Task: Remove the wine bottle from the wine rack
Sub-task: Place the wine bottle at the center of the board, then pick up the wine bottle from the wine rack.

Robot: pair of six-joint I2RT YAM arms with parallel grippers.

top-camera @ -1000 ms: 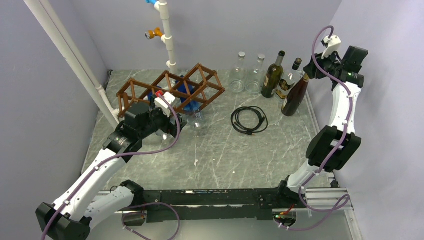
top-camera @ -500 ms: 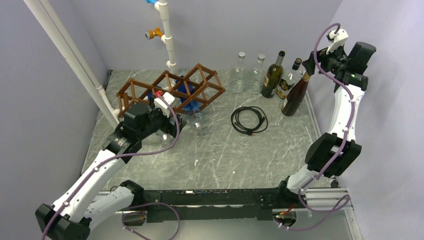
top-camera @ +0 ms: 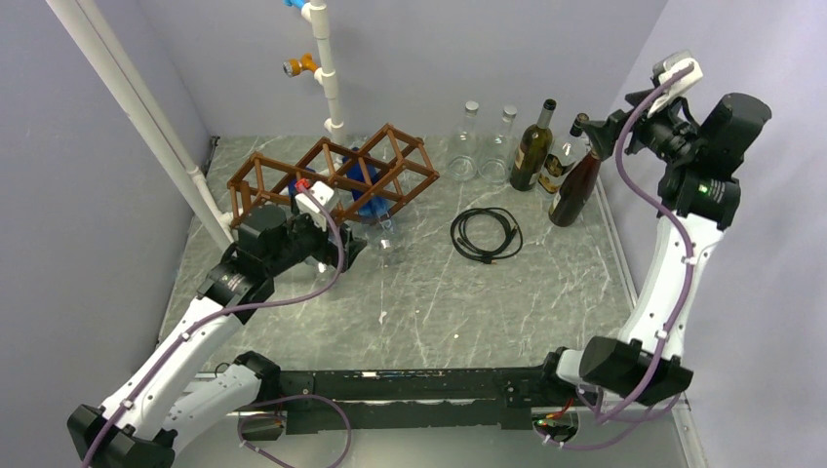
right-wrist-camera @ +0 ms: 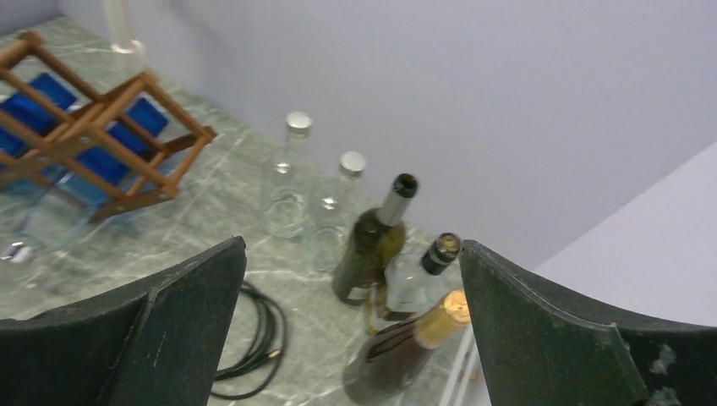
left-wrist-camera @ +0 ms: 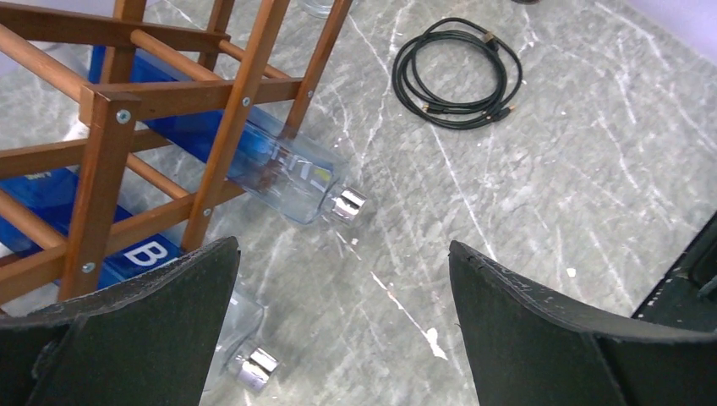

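At the near side of the wine rack (left-wrist-camera: 100, 169), the left tool (left-wrist-camera: 342, 249) hovers open before a clear bottle (left-wrist-camera: 292, 186) lying in a lower cell, apparently an approach step, next calling for a grip on its neck, while the right tool (right-wrist-camera: 351, 245) hangs open, empty.

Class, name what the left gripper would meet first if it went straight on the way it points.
Probably the silver-capped clear bottle poking out of the wine rack; depth is unclear.

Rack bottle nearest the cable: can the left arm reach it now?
Probably yes. The left gripper hangs open well above the bottle, whose cap pokes out of the rack; nothing stands between.
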